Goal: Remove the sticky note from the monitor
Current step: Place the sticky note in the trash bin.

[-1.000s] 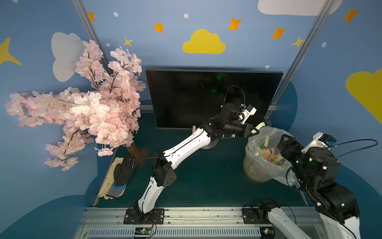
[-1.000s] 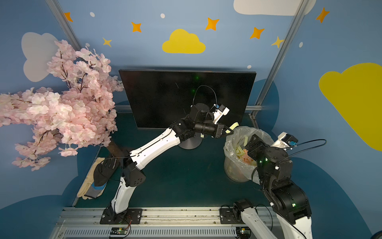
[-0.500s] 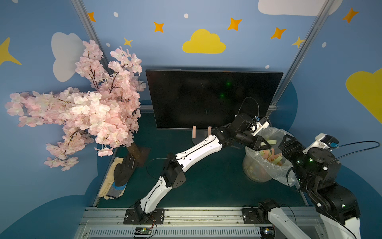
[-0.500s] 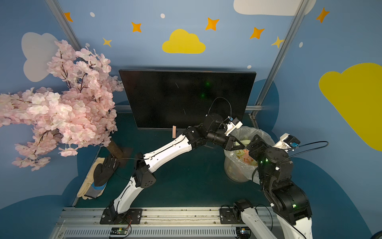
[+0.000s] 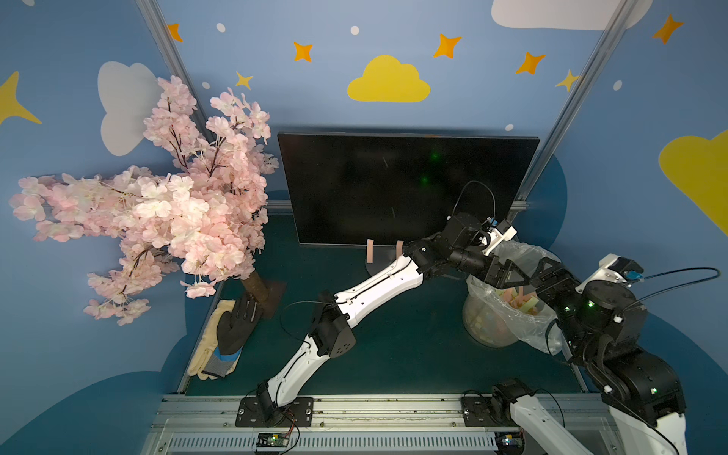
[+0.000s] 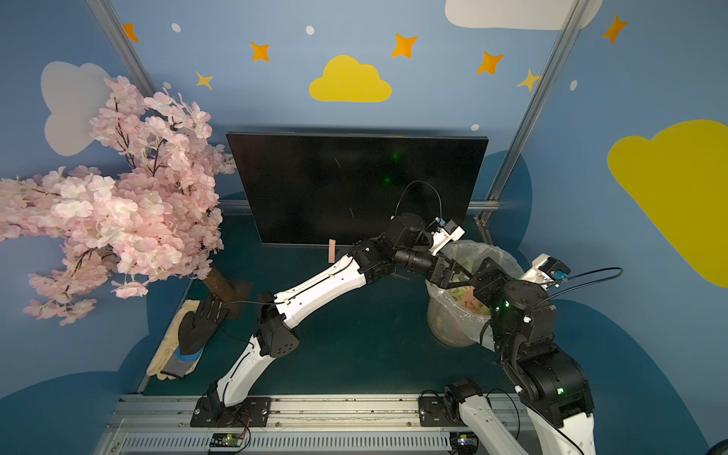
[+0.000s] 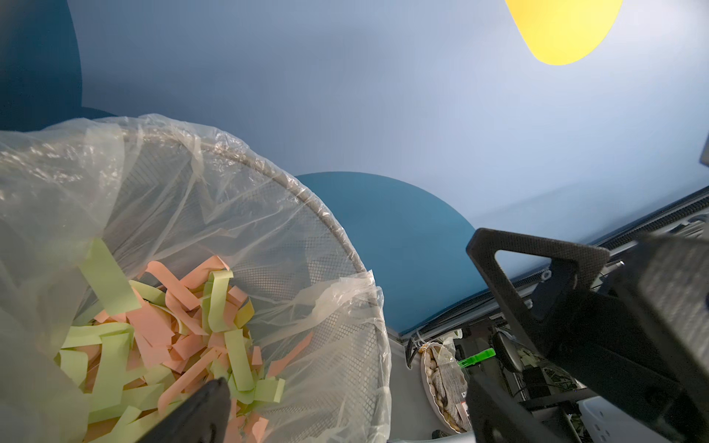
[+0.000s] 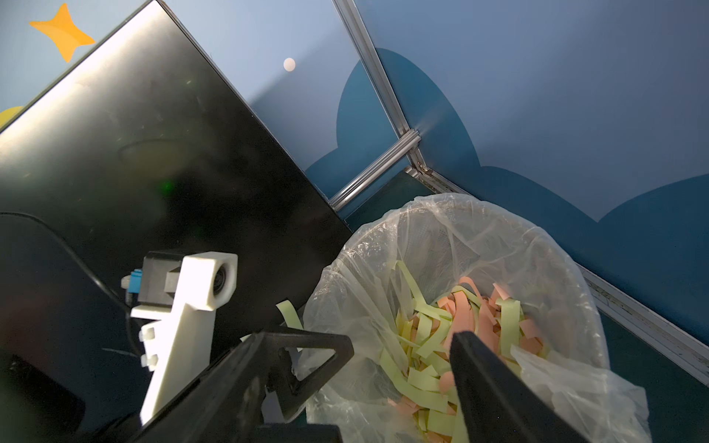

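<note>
Two pink notes hang from the monitor's lower edge, far centre. Right of it, the left gripper gapes wide over the bin of paper strips, seemingly placed for dropping. The right gripper, wide and empty, hovers alongside.

One monitor is standing, two pink sticky notes showing at its lower edge in a top view. Two arms are reaching, left arm and right arm, beside one lined bin holding paper strips too many to count. One blossom tree and two gloves, black glove on cream glove, are sitting alongside.
</note>
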Robot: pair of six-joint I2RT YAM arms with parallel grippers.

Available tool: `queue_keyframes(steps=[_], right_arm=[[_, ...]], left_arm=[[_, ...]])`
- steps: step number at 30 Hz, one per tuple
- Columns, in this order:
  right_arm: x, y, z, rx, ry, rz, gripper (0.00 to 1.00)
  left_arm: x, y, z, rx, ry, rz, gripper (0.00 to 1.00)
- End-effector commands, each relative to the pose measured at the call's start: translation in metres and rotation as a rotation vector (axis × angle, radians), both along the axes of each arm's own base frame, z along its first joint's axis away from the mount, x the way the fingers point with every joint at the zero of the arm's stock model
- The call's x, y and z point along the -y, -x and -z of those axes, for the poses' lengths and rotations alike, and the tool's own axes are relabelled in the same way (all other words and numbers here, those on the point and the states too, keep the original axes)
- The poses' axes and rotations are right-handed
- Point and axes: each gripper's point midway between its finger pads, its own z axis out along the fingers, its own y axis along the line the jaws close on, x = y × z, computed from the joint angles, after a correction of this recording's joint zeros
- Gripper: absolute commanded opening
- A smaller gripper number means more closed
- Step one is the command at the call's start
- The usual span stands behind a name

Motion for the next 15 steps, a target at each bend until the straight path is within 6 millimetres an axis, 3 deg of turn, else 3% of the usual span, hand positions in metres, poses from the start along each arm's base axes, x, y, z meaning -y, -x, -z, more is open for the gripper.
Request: queue_keyframes(steps=[1,8,15], right_arm=[[0.002,0.003,-0.006,0.010,0.005,0.004,0.79],[0.005,0.006,-0.011,0.022,0.016,0.007,0.80],[0.005,0.009,-0.016,0.041,0.017,0.004,0.80]], left_arm=[[-0.004,-0.001,-0.027,0.048,0.062,0.003,0.99],[-0.025,-0.012,-0.058,0.107,0.090,-0.045,0.99],[-0.057,-0.033,-0.073,0.131,0.078,-0.105,0.99]])
